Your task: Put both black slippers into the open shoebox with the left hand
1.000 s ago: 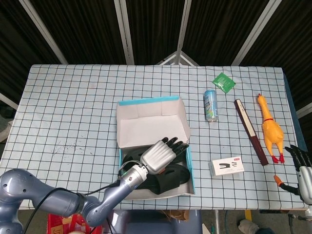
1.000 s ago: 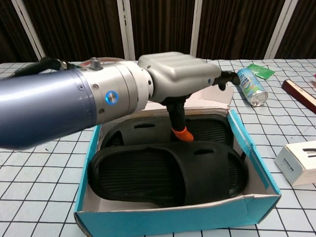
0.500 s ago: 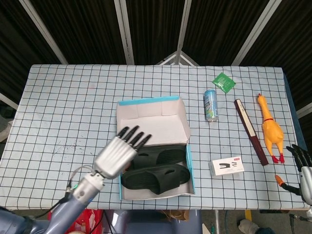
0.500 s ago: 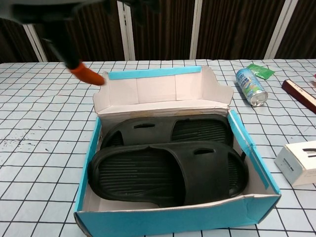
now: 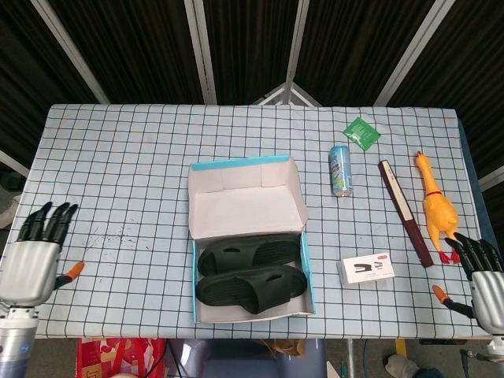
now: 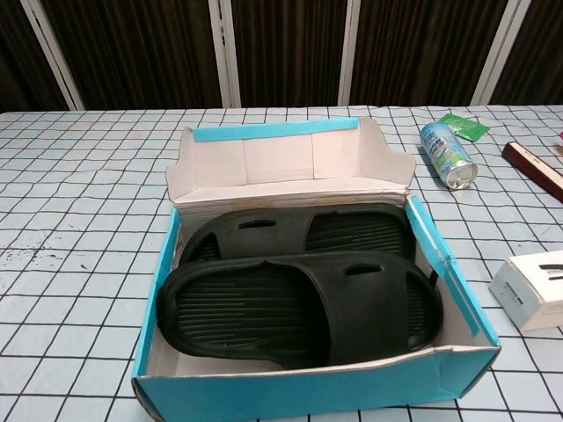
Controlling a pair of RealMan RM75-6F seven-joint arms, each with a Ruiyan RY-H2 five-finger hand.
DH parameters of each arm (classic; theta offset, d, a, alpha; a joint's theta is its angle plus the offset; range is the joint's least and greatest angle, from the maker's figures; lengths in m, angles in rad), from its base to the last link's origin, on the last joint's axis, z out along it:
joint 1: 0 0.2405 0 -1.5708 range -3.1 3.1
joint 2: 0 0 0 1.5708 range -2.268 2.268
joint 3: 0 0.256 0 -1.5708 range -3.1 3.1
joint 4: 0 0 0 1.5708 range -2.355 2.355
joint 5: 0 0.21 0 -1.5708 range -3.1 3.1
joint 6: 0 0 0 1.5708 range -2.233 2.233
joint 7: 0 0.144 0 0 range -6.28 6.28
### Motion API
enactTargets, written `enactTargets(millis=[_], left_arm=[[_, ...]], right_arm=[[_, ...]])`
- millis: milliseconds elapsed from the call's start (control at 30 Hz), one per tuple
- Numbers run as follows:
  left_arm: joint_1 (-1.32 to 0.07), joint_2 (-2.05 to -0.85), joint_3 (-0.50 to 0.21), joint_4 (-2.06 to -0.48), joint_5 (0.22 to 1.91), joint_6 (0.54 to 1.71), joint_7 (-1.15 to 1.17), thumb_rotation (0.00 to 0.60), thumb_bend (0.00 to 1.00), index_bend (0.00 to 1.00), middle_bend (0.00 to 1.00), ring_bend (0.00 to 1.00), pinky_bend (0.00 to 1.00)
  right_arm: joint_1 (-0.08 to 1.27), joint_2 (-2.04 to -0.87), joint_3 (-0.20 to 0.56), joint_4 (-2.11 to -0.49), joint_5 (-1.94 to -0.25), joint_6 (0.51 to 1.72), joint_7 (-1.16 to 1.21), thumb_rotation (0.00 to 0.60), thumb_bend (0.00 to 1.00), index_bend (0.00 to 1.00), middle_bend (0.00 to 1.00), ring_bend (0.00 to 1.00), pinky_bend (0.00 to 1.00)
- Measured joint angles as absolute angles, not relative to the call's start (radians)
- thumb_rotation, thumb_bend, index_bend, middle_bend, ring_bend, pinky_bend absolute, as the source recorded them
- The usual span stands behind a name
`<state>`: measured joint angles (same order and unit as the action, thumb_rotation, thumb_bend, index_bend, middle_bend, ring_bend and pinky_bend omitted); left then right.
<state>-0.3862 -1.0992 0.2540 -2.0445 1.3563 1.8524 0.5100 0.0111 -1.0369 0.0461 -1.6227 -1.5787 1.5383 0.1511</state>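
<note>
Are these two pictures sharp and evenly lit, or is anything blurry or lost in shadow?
Head view: sharp and evenly lit, soft shadows only; the table edges bow slightly. Chest view: crisp on the slippers and box, whose black tread still shows ridges; the can glints at its end. Both hands, left and right, show unblurred at the head view's lower corners.

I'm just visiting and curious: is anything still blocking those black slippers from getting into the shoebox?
Nothing visible does. Both black slippers already lie side by side inside the open shoebox. The left hand is off at the table's left edge, holding nothing.
</note>
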Motion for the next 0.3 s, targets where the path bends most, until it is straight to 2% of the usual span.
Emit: enactTargets(millis=[167,300], left_arm=[[-0.265,-1.11,0.201,-1.837,1.259,1.837,0.295,0.6,0.24,0.07,0.07,0.03,0.11],[-0.237,-1.115,0.159,-1.807,1.235,1.803,0.255,0.6,0.24,0.07,0.06,0.03,0.11]], right_arm=[[0.013,-1.038,0.039,-1.619,-1.602,1.552,0.14,0.6,0.26,0.15,0.11,0.12,0.07],[0.013,-1.041,0.042,-1.622,-1.602,1.561,0.138,0.6,0.26,0.15,0.11,0.12,0.07]])
